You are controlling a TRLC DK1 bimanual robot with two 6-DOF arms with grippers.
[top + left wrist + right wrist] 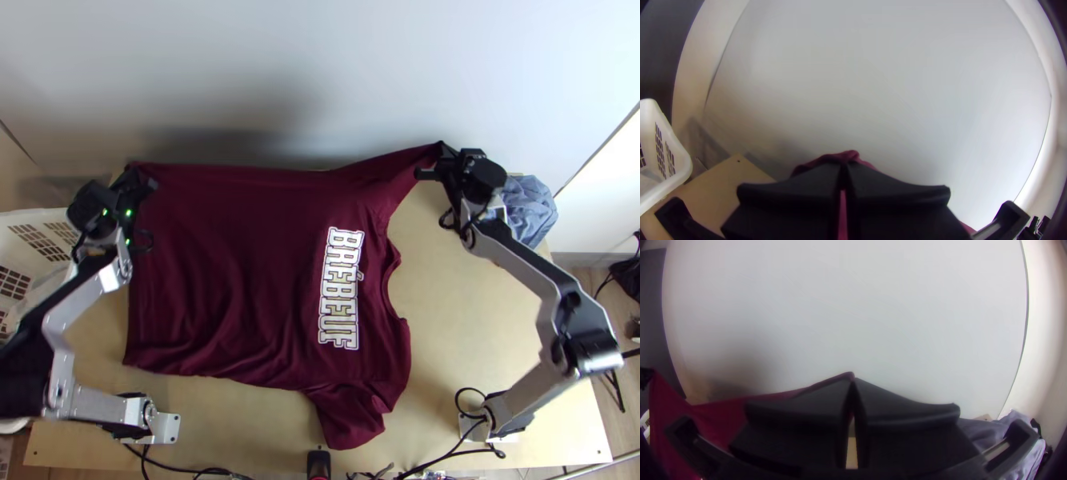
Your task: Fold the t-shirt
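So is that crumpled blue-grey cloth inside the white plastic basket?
No, the cloth lies at the far right corner of the table, while the basket is over at the left.

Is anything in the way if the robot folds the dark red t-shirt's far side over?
Nothing visible is in the way. The left black gripper and right black gripper hold the dark red t-shirt's far edge, and no object lies on it. The crumpled blue-grey cloth is off to the side.
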